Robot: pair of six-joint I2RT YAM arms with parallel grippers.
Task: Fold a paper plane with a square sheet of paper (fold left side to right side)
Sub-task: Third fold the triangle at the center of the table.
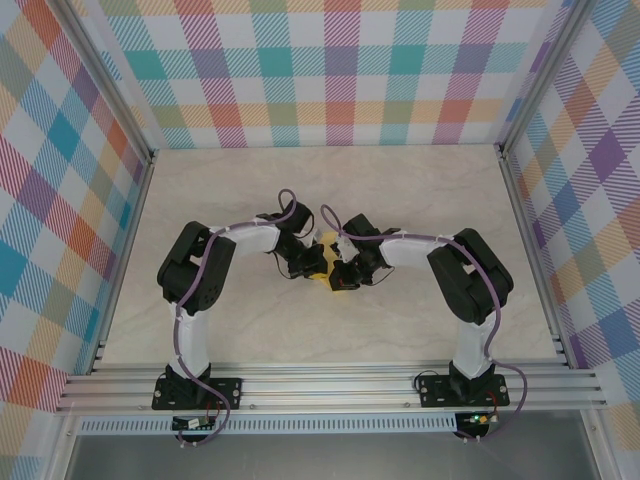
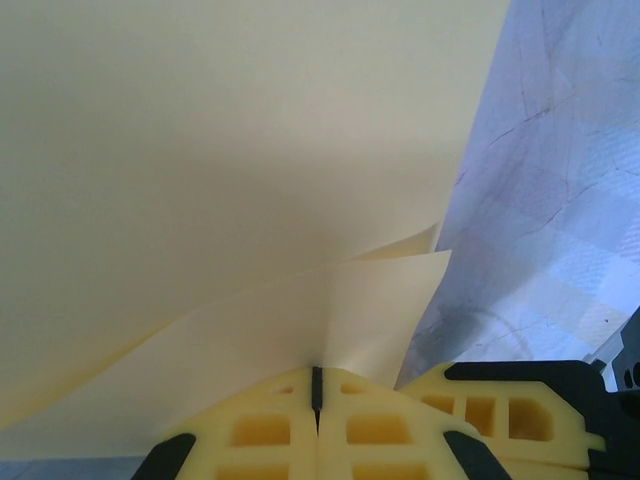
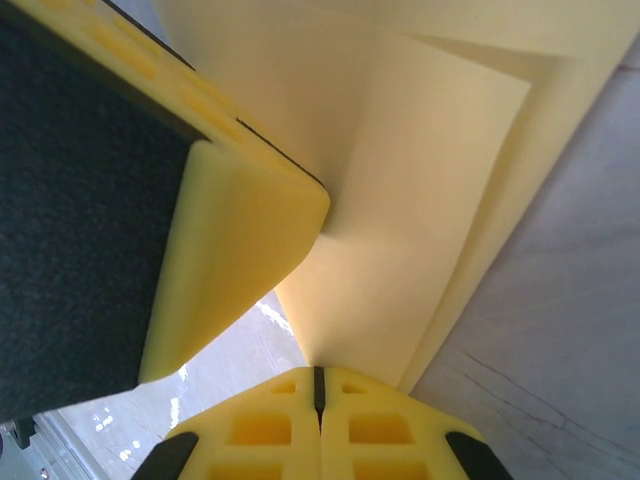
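- Both arms are in tight on the sheet of paper (image 2: 230, 150), which sits over the middle of the table (image 1: 400, 190). From the top view only slivers of yellow show between them.
- The left gripper (image 2: 316, 388) has its yellow pads pressed flat together on the near edge of the sheet, with no gap between them. The paper fans straight out ahead of it in at least two layers, the upper one arching up and away.
- The right gripper (image 3: 318, 382) is clamped the same way, pads closed with the sheet (image 3: 420, 170) running out from between them.
- Here's the relation that matters: the two pinch points are right next to each other on the sheet's near edge. From above, the left gripper (image 1: 308, 262) stands on the sheet's left and the right gripper (image 1: 347, 270) on its right, almost nose to nose.
- In the right wrist view, a left finger (image 3: 240, 230) leans in against the sheet just beside the right-hand pinch (that close!).
- The visible layer edges run away from both pinches, so I'd judge the crease line to lie along that direction.
- For a left-over-right fold, the left gripper looks better placed to carry its layer across the sheet while the right one anchors.
- I can't tell whether the sheet's far part rests on the table.
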